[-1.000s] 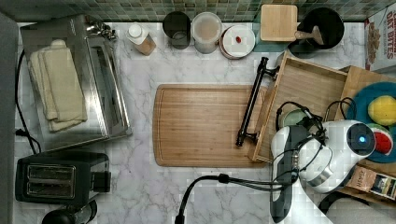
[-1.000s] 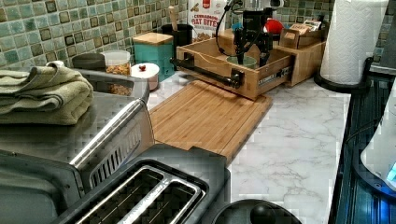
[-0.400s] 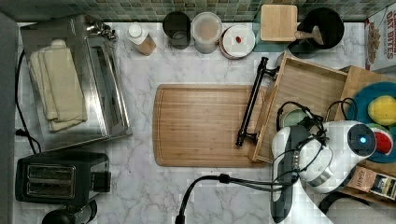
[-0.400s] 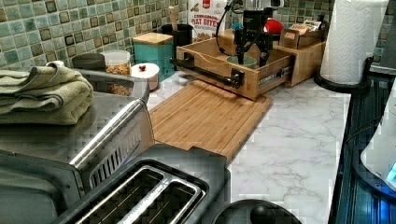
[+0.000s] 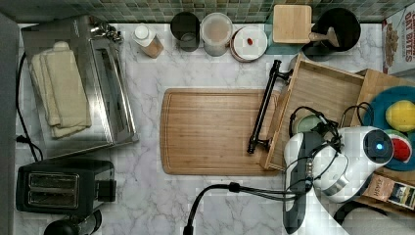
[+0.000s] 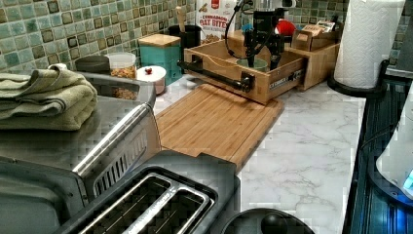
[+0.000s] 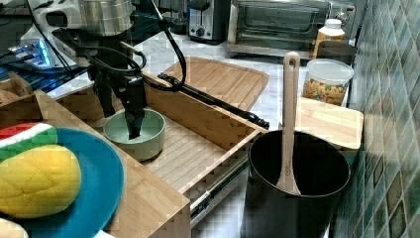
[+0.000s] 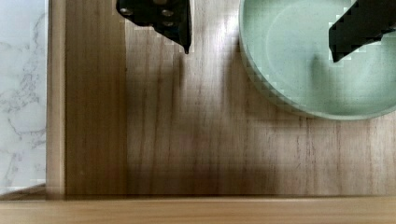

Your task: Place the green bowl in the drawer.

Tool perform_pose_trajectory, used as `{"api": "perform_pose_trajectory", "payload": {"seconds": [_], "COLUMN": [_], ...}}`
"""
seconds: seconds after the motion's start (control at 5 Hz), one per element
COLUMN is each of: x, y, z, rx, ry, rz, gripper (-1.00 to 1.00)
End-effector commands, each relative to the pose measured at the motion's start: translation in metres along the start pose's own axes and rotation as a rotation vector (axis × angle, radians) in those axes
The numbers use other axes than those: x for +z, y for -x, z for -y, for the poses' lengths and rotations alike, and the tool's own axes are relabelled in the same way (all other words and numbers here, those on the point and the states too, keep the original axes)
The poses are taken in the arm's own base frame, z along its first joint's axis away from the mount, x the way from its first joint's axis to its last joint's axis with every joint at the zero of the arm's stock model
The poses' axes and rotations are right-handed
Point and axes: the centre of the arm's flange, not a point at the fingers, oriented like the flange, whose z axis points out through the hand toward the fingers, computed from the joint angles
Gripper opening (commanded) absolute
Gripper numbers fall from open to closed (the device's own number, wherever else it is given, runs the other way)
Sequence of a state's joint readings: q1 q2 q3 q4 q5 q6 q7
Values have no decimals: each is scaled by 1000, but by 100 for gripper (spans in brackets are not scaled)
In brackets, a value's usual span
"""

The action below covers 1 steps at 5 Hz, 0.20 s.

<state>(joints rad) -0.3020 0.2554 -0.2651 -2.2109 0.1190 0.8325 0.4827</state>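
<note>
Jaws apart, the gripper (image 7: 119, 106) is straddling the green bowl (image 7: 141, 133) rim at 9 o'clock inside the drawer (image 7: 193, 148); bowl looks light, stiff, slippery-glazed.

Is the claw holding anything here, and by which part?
Nothing. The claw is open, its fingers straddling the green bowl's rim without gripping; the bowl sits on the drawer floor.

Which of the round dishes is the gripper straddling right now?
The green bowl in the drawer: one finger reaches inside it. The teal plate and white dish sit apart.
</note>
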Motion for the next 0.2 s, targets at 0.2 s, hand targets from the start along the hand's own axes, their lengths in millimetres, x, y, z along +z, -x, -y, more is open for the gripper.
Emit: {"api": "perform_pose_trajectory", "payload": {"seconds": [0.2], "x": [-32], "y": [-6], "z": [5], "rx": [36], "ry": [-57], "rz": [0], "gripper": [100]}}
